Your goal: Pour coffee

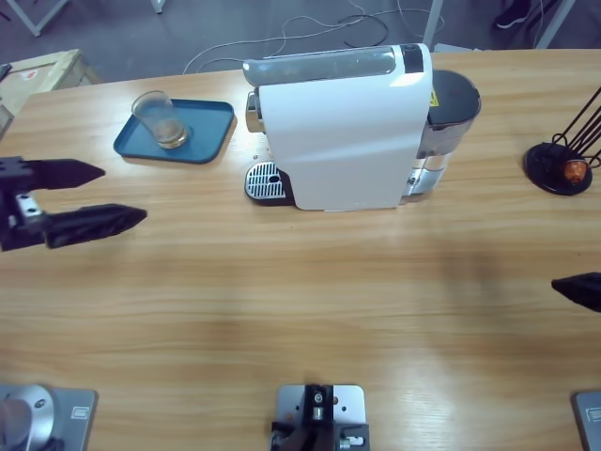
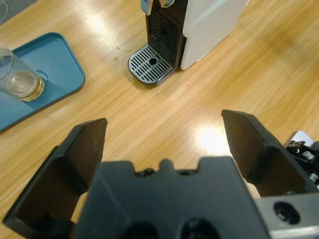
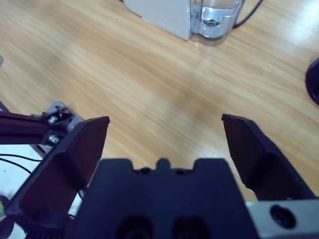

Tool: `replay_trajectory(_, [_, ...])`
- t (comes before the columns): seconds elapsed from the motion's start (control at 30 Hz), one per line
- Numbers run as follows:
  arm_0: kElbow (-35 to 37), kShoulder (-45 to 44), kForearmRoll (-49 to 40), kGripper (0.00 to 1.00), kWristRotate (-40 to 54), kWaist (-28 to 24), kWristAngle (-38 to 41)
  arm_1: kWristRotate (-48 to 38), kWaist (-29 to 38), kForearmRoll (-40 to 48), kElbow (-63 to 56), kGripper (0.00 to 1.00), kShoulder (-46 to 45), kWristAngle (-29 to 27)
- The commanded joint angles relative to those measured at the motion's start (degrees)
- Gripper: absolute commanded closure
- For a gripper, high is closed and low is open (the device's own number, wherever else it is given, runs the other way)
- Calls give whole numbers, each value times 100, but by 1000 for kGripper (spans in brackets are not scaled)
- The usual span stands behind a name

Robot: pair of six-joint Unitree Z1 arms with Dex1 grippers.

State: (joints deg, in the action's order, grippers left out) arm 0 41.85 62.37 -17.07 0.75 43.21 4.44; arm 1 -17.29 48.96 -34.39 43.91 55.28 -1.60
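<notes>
- One glass tumbler stands upright on the single blue tray at the counter's far left — a shallow layer of coffee sits in its bottom.
- One white coffee machine stands beside the tray, its drip grate bare.
- One black capsule stand holds one orange capsule.
- Left pincer — spread wide, gripping nothing, near the tray.
- Right pincer likewise gapes with nothing in it, over bare wood.

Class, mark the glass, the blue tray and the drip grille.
glass (image 1: pixel 161 119), high view, its clear side wall
blue tray (image 1: pixel 211 127), high view, bare floor right of the glass
drip grille (image 2: pixel 149 68), left wrist view, slotted top
</notes>
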Motion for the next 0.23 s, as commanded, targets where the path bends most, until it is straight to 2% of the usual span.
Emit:
replay_trajectory(0.03, [-253, -366, -103, 4, 74, 64, 74, 86, 35, 55, -155, 0, -216, -34])
replay_trajectory(0.23, [-256, -368, -103, 4, 74, 70, 48, 86, 35, 47, -146, 0, -223, -42])
